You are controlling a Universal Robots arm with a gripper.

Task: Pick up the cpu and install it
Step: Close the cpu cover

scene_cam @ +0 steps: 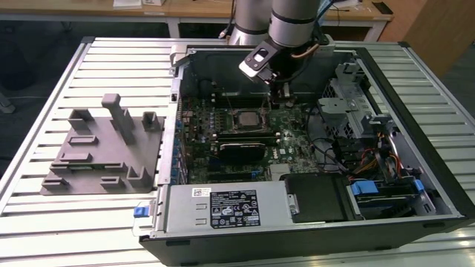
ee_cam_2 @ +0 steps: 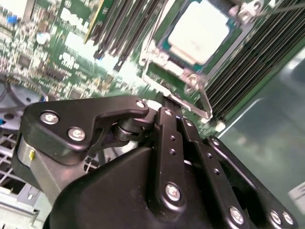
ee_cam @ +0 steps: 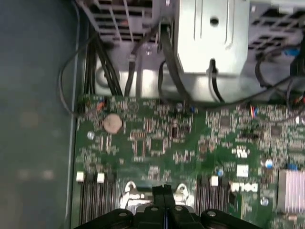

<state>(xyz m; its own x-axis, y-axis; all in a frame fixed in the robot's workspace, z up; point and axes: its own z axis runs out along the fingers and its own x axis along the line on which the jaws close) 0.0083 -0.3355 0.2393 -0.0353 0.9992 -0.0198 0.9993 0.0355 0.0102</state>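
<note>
Since the cpu (ee_cam_2: 198, 31) already sits flat in the socket (ee_cam_2: 155, 59), the jaws look pressed together w/ nothing seen between them. The tips are just beside the socket's wire lever (ee_cam_2: 205, 100), prob. placed for that lever, not for a grab. Arm (scene_cam: 293, 22) hangs over the socket inside the PC case (scene_cam: 297, 247). Cpu: thin square, silvery-white top; rim color hard to tell.

The cpu (ee_cam_2: 198, 29) is silvery-white, the motherboard (ee_cam: 157, 143) green.
</note>
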